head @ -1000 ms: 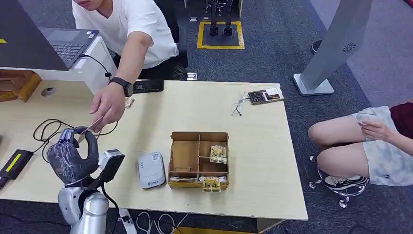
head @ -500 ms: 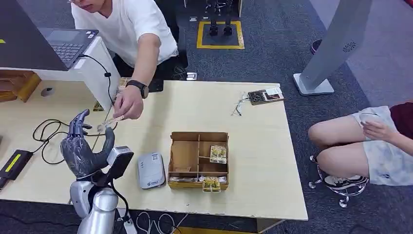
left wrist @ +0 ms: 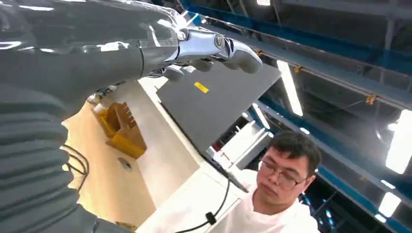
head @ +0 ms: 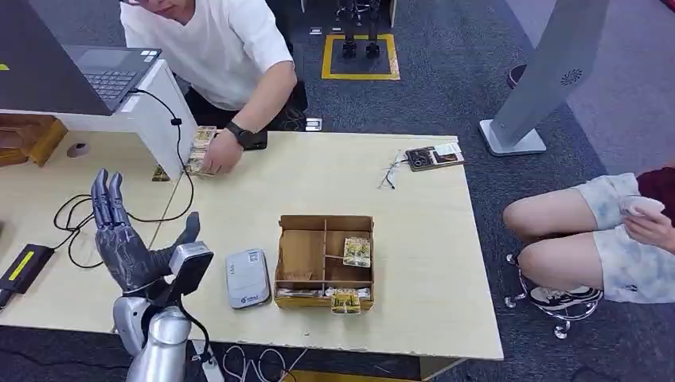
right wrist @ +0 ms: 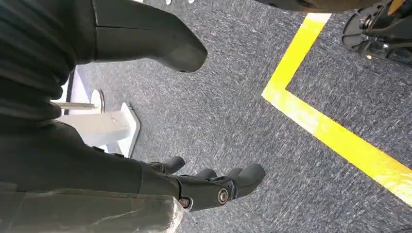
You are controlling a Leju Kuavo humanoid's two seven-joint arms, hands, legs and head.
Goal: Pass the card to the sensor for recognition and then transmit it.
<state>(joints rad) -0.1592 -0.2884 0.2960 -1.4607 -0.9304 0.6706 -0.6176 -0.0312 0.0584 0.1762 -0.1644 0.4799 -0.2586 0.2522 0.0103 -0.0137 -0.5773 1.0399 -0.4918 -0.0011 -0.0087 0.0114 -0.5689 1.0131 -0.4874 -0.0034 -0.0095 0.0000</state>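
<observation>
Cards (head: 200,151) sit in a stack under the person's hand (head: 220,155) at the table's (head: 414,263) far edge, well beyond the left hand (head: 123,239). That hand's raised, fingers spread, holding nothing; right hand (right wrist: 145,145) hangs empty, open, so left's nearer.

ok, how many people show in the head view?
2. A person in a white shirt leans in at the far edge of the table. A seated person is off its right end. Others may be out of frame.
</observation>
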